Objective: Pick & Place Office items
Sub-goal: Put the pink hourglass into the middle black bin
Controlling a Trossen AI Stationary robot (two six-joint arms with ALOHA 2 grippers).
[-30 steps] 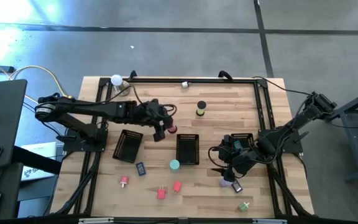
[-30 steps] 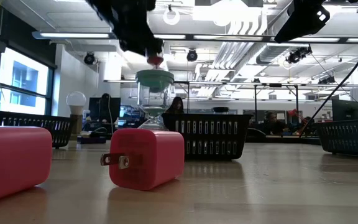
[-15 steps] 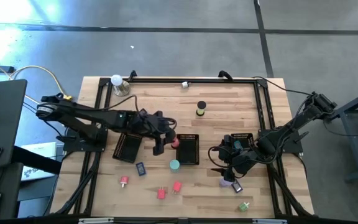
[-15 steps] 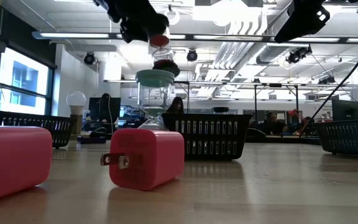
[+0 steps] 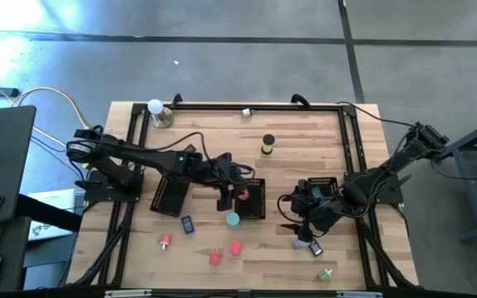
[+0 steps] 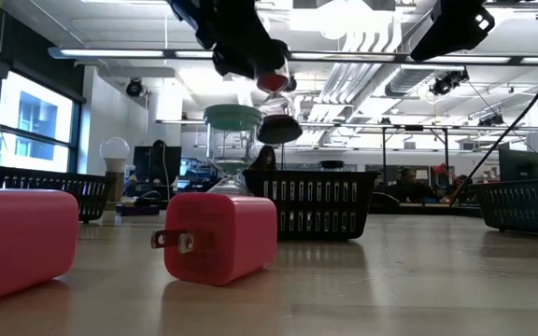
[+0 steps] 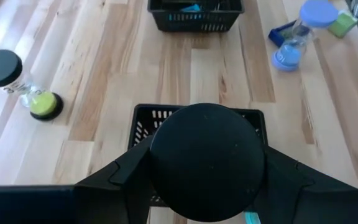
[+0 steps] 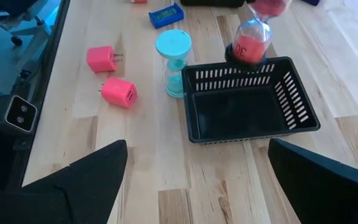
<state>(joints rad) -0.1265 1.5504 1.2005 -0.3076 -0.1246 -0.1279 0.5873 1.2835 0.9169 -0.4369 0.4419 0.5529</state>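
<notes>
My left gripper is shut on a red hourglass with black end caps, over the left rim of the middle black mesh tray. In the low view the hourglass hangs high above the table. My right gripper waits open by the right tray, nothing between its fingers. A teal hourglass stands upright just in front of the middle tray. Pink plug blocks and a dark blue rectangle lie near the table's front. My left gripper pinches the hourglass's upper black cap between its two fingers, coming from the table's left and slanting down. The hourglass hangs tilted below the fingers, its lower cap free, lifted clear of tray and table.
A third mesh tray sits left of the middle one. A yellow hourglass stands farther back, a purple one and a green bit lie near the right front. A white ball on a metal base stands at the far left corner.
My left gripper has carried the red hourglass toward the table's right and near edges, from beside the left tray to over the middle tray's left rim, sinking a little. The hourglass stays clear and tilted.
</notes>
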